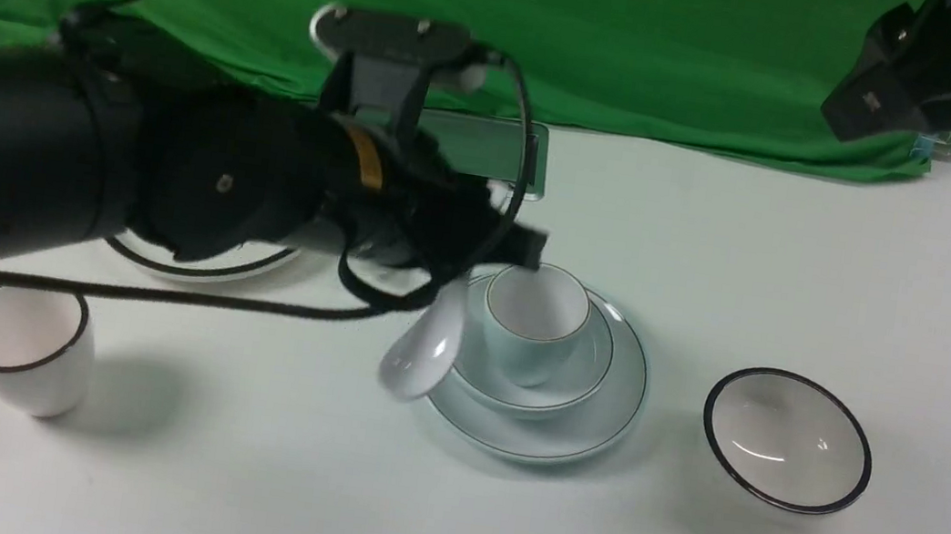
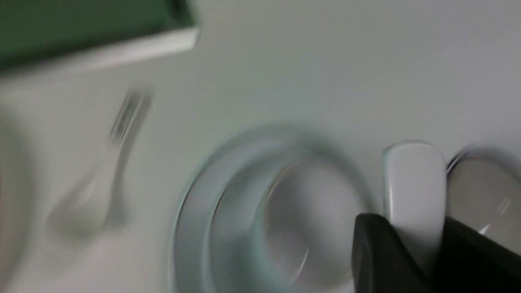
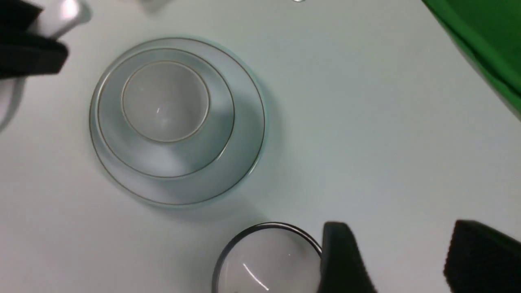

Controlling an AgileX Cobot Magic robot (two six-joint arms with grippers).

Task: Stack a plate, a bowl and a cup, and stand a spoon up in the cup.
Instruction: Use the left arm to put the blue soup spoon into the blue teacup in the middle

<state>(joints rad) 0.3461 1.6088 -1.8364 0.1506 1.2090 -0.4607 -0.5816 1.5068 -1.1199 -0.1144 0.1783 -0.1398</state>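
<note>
The plate [image 1: 607,418] lies mid-table with the bowl [image 1: 586,369] on it and the cup [image 1: 534,321] upright in the bowl. The right wrist view shows the same stack: plate [image 3: 244,162], bowl [image 3: 217,148], cup [image 3: 165,101]. My left gripper [image 1: 507,248] is shut on the handle of the white spoon [image 1: 425,350]. The spoon hangs bowl-end down just left of the stack, above the table. In the blurred left wrist view the spoon handle [image 2: 413,187] sits between the fingers, beside the cup [image 2: 313,219]. My right gripper [image 3: 401,260] is open and empty, high at the right.
A black-rimmed bowl [image 1: 788,441] stands right of the stack. A black-rimmed cup [image 1: 24,345] stands front left. A black-rimmed plate [image 1: 200,266] lies partly hidden behind my left arm. A smaller spoon [image 2: 101,179] lies on the table. A green-topped box [image 1: 491,150] sits at the back.
</note>
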